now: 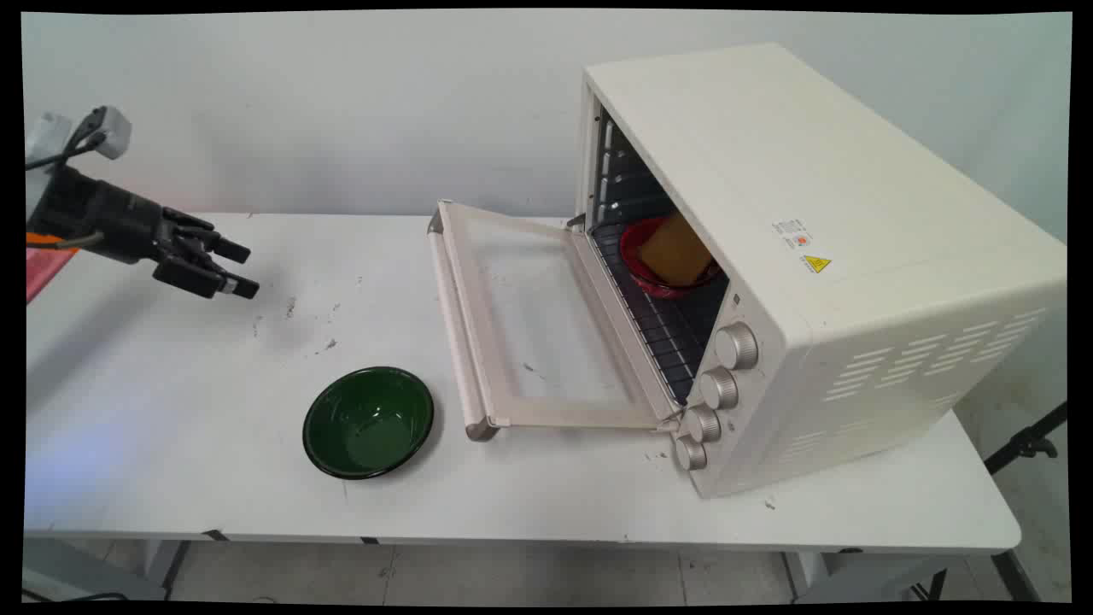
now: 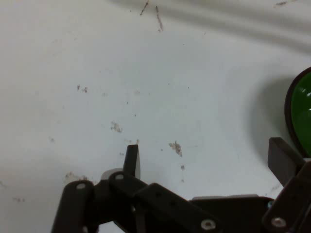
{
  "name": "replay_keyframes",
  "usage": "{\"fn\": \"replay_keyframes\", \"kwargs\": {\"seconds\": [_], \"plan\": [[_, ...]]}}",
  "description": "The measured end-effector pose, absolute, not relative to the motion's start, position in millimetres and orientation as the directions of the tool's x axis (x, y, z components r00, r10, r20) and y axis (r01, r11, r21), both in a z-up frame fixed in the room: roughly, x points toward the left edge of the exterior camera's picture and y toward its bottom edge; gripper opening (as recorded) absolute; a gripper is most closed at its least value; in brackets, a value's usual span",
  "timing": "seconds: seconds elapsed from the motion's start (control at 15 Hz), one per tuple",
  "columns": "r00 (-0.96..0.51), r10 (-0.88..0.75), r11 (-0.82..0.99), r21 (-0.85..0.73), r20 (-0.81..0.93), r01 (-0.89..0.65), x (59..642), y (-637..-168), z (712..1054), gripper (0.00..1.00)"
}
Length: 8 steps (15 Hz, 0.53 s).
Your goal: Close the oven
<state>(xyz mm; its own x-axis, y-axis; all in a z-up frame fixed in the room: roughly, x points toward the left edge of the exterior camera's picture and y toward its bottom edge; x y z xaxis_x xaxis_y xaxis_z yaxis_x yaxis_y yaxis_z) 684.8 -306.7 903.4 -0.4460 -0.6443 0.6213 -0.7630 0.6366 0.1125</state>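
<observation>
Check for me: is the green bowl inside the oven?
No, the green bowl sits on the table in front of the open oven door.

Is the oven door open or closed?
Open. The toaster oven door lies folded down flat, showing the rack and a red dish inside.

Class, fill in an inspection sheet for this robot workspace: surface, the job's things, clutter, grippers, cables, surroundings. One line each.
Surface: white table, scuffed with small dark marks.
Job's things: cream toaster oven, its door folded down open; inside on the rack, a red dish holding a tan slab; green bowl on the table, empty.
Clutter: nothing seen.
Grippers: black gripper hovering above the table's left part, fingers open, holding nothing.
Cables: black cables at the wrist.
Surroundings: plain wall; a black stand at right.
</observation>
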Motion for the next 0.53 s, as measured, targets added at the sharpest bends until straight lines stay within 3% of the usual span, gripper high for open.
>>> {"fn": "replay_keyframes", "kwargs": {"seconds": [0.53], "plan": [[-0.539, -0.568, 0.724, 0.066, 0.622, -0.687, 644.2, -337.3, 899.0, 1.0]]}}
